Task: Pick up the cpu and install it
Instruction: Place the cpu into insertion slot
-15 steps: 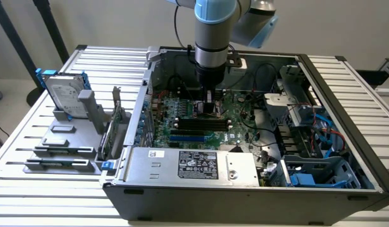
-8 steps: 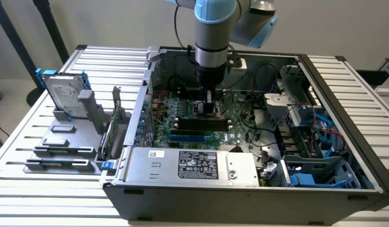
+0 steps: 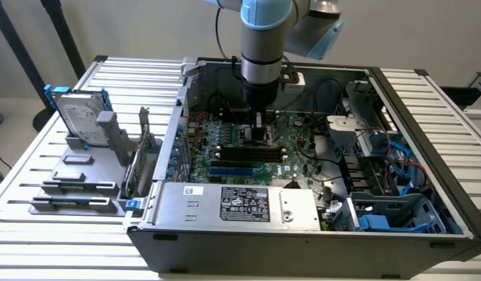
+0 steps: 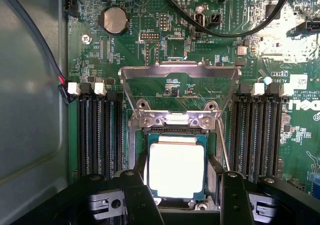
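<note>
An open computer case (image 3: 224,234) sits on the slatted bench (image 3: 61,246), with the arm (image 3: 260,58) reaching down to its green motherboard (image 4: 200,50). The hinged metal frame (image 4: 177,72) stands lifted. The cpu (image 4: 176,167) lies flat in the socket (image 4: 148,135), between the wide-spread fingers (image 4: 234,195), which grip nothing.

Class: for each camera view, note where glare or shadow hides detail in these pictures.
Wrist view: glare washes the top of the cpu to blank white, and a second bright patch burns out part of the motherboard; the fingers are near-black. Exterior view: even light on the slatted table, while the computer case interior lies in shade beneath the arm.
</note>
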Controlling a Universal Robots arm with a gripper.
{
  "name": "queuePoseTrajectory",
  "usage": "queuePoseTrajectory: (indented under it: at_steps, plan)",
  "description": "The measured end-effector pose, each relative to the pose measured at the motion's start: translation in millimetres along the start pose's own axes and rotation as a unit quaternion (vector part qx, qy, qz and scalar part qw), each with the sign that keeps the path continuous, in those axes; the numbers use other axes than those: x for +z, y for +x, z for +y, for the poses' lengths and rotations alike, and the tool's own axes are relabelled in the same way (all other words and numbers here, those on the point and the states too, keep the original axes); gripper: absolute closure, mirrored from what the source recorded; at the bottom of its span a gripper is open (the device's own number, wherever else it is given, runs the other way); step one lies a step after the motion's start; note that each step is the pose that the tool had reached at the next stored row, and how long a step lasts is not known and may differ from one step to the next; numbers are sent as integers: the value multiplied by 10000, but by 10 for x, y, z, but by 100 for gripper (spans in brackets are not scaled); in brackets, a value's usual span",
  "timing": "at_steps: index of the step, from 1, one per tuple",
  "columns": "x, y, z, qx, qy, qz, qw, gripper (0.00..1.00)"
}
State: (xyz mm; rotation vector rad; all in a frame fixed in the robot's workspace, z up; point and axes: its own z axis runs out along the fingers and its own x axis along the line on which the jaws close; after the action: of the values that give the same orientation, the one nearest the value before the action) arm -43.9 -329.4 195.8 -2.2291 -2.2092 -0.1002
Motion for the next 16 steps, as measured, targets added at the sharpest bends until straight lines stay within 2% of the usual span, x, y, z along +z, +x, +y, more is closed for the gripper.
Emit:
queuePoseTrajectory:
  at_steps: [8, 9, 11, 12, 16]
  plan:
    - [4, 0, 2, -31, -1, 3, 10000, 45]
    - [8, 3, 3, -32, -4, 11, 10000, 44]
    - [6, 2, 2, -35, -1, 7, 10000, 44]
    - [3, 0, 2, -36, 1, 3, 10000, 38]
    - [-4, 0, 1, -36, 2, 1, 10000, 38]
